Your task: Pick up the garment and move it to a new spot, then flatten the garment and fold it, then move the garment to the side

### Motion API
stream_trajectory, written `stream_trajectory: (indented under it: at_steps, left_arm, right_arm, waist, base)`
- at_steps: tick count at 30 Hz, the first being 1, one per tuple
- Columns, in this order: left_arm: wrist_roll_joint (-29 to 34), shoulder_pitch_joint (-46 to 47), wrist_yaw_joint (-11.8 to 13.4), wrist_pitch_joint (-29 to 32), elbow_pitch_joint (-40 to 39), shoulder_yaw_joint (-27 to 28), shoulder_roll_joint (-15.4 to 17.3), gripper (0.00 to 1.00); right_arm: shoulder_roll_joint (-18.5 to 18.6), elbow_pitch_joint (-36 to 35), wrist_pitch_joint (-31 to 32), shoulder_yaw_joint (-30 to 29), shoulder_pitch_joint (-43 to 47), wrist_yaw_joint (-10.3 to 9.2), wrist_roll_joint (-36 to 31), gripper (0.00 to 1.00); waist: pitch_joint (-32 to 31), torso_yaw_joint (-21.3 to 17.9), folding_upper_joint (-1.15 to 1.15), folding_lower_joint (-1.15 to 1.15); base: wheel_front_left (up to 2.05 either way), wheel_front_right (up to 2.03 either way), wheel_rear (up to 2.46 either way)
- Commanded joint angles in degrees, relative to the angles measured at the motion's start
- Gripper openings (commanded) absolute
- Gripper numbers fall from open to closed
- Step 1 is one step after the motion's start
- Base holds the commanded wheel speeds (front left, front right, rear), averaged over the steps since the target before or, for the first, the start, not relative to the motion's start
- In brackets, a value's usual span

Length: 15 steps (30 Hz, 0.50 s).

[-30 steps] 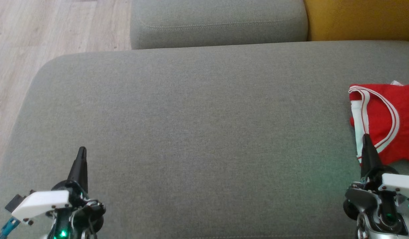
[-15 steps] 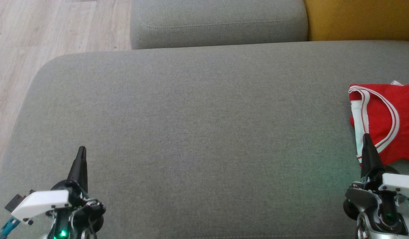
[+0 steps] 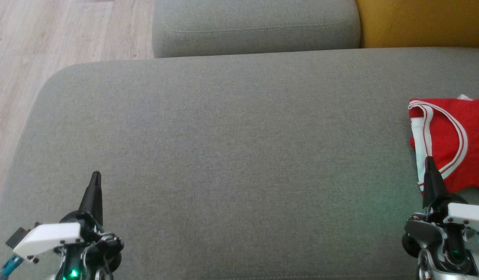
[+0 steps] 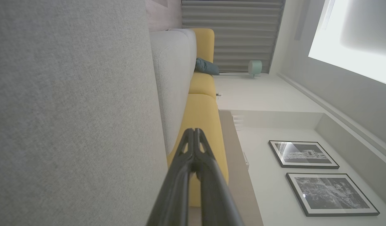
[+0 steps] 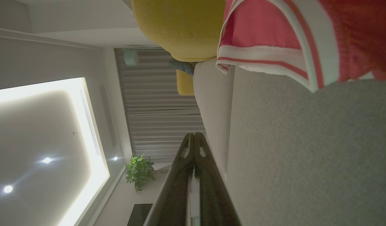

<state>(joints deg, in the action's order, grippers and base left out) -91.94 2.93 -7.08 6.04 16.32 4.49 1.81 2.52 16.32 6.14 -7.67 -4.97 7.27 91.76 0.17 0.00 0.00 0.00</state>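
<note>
Grey sofa seat (image 3: 223, 155) | 1 red garment (image 3: 457, 132) at right edge | 2 grippers: left gripper (image 3: 95, 175), right gripper (image 3: 428, 159), jaws closed, empty

Head view: light is even and diffuse across the grey fabric sofa seat (image 3: 239, 155), with no hard shadows. The picture is slightly soft and grainy. A faint green cast lies on the cloth beside the right tool (image 3: 429, 160).

Left wrist view: the recessed white ceiling light panel (image 4: 352, 40) is blown out. The left tool (image 4: 194, 130) blurs toward the bottom edge.

Right wrist view: dimmer overall. The small round ceiling spotlights (image 5: 7, 189) flare in streaks, and the red garment with white trim (image 5: 258, 28) is out of focus.
</note>
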Motion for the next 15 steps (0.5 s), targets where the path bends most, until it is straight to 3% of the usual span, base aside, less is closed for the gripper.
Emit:
stream_trajectory:
  at_steps: [1,15]
  left_arm:
    - [-0.2,3.3,-0.4,0.4,-2.3,2.0,1.1,0.0]
    - [-0.2,3.3,-0.4,0.4,-2.3,2.0,1.1,0.0]
  right_arm:
    - [0.4,-2.3,0.4,1.2,-1.2,0.22,0.4,0.0]
    - [0.4,-2.3,0.3,1.2,-1.2,0.22,0.4,0.0]
  waist:
    - [0.0,0.0,0.0,0.0]
    - [0.0,0.0,0.0,0.0]
  base:
    - [0.0,0.0,0.0]
    - [0.0,0.0,0.0]
